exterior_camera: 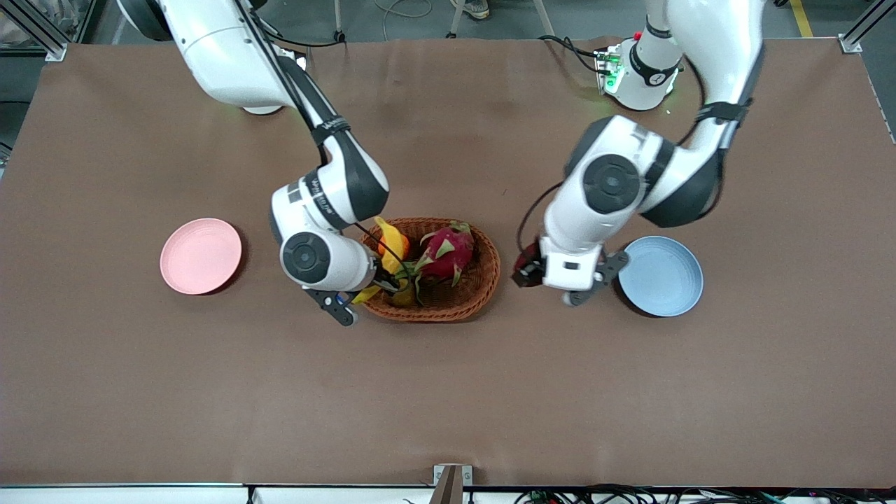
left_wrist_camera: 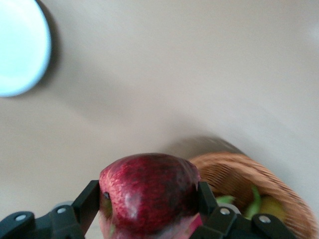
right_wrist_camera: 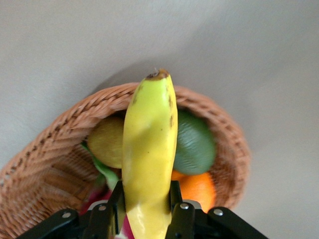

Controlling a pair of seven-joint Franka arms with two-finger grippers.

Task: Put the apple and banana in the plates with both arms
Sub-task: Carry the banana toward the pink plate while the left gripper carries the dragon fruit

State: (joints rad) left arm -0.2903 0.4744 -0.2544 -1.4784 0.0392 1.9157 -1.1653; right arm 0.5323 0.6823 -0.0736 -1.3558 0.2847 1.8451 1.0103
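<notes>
Both mid-carry rn: left gripper [left_wrist_camera: 149, 211] clamped on apple [left_wrist_camera: 148, 191] btwn basket [exterior_camera: 483, 269] & blue plate [exterior_camera: 668, 283]; right gripper [right_wrist_camera: 147, 206] clamped on banana [right_wrist_camera: 148, 154] over basket, center frame. Next imo: swing to pink plate [exterior_camera: 201, 255], drop.

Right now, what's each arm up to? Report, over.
Left gripper shut on apple, over table between basket and blue plate. Right gripper shut on banana, over basket. Pink plate bare. Nothing blocking.
</notes>
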